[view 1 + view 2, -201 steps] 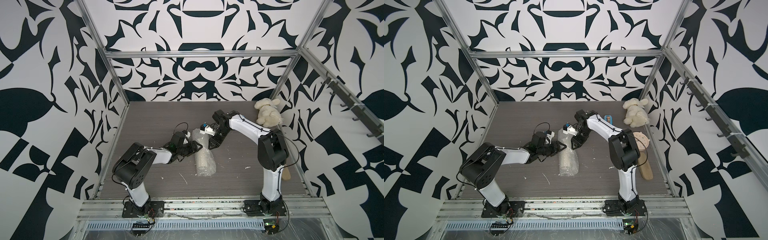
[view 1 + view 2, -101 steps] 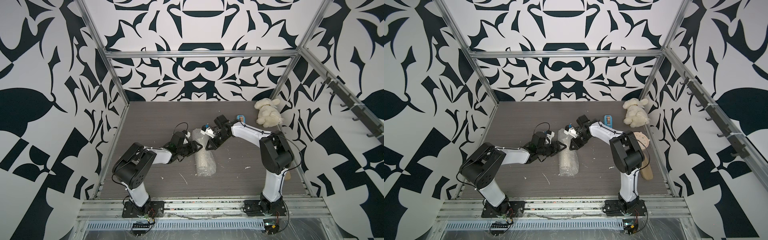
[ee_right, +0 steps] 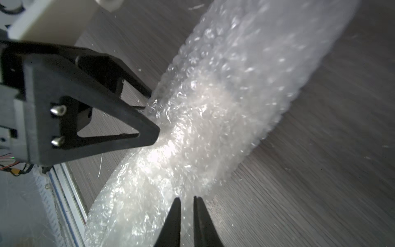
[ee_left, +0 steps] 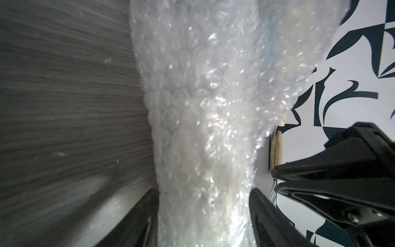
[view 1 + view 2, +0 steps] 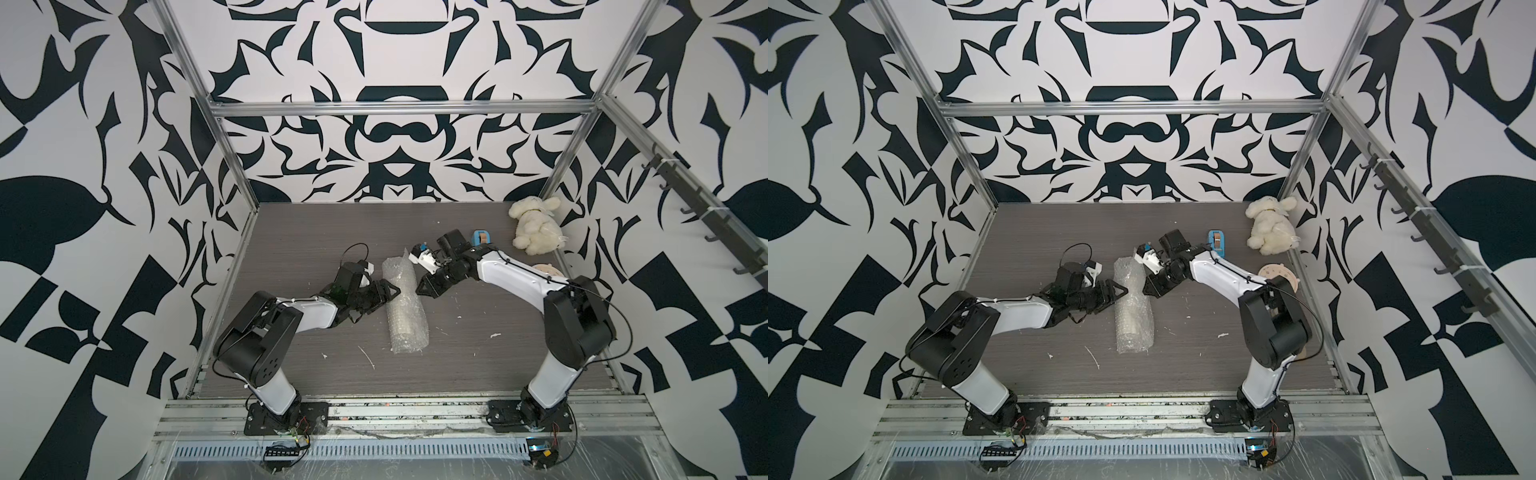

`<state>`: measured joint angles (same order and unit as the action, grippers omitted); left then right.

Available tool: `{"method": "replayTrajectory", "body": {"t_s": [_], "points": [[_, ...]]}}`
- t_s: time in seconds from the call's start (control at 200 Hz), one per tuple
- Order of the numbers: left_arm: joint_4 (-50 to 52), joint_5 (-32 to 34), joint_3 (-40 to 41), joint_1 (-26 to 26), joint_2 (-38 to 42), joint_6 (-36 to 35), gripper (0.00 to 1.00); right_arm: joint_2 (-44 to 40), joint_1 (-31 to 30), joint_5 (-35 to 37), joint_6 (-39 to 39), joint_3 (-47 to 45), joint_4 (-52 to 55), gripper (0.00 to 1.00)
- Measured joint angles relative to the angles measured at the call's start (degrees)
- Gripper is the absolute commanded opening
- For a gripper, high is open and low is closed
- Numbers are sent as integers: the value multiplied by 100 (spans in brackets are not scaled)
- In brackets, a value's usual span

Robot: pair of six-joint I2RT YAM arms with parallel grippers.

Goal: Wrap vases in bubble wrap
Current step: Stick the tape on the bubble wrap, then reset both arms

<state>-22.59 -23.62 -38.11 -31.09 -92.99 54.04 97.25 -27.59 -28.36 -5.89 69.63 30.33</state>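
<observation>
Step in hand, as judged: rolling is done and the seam is being settled. The bubble wrap [image 5: 405, 307] lies mid-worktop [image 5: 299, 249] as a roll, long axis near to far. The vase [image 5: 406, 322] is enclosed, seen only as a pale form.

The left hand [image 5: 392, 293] is opening wide around the roll from the left, letting it go. The right hand [image 5: 422, 287], reached in low from the right, is nearly closed at the roll's edge; nothing is seen held.

Next: both hands draw back, leaving the roll on the worktop.
</observation>
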Motion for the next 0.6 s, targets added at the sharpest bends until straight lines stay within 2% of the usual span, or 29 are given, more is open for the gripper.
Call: {"method": "replayTrajectory", "body": {"t_s": [0.14,0.275,0.295,0.35,0.415,0.465,0.51,0.6], "points": [[691,85,-28,81,575,-157,76,-595,264,527,39,-376,-295,29],[1757,553,-186,219,1303,-485,84,-1285,723,1097,39,-1128,-876,45],[1895,636,-212,245,1397,-511,90,-1392,815,1167,-11,-1257,-984,48],[2295,964,-264,382,1729,-739,100,-1668,1080,1349,17,-1587,-1285,52],[2741,1443,-282,597,2116,-960,99,-1967,1388,1558,46,-1991,-1705,59],[3038,1917,-282,761,2387,-1123,100,-2175,1609,1725,33,-2321,-2068,70],[3246,2374,-280,942,2608,-1311,100,-2356,1784,1895,118,-2640,-2411,76],[3429,3095,-238,1360,2931,-1652,100,-2691,2013,2192,153,-3316,-3051,80]]}}
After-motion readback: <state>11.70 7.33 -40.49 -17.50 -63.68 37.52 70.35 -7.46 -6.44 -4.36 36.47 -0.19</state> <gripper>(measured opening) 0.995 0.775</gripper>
